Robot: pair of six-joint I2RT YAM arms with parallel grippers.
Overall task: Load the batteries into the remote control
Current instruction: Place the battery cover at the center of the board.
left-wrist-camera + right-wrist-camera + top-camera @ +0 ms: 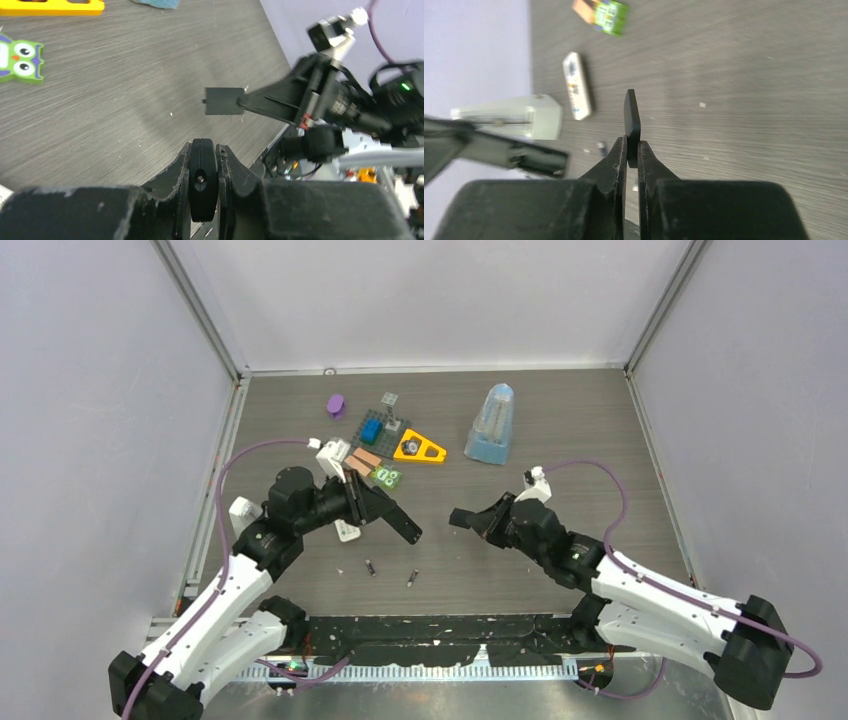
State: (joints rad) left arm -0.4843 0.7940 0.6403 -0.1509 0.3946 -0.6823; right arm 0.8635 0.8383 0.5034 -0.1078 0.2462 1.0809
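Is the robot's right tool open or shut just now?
Shut: the right tool pinches a thin black plate between its fingers.

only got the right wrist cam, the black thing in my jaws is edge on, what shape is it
observer: In the left wrist view it is a small flat black piece, roughly rectangular, pinched at one end by the right gripper.
operator: ok, what's loose to pick up
observer: The top view shows two batteries lying apart on the table, between the arms and near their bases.
operator: and the other side, holding anything
observer: Yes. The left gripper is shut on a black strip, the remote control, and a white object lies on the table right beside it.
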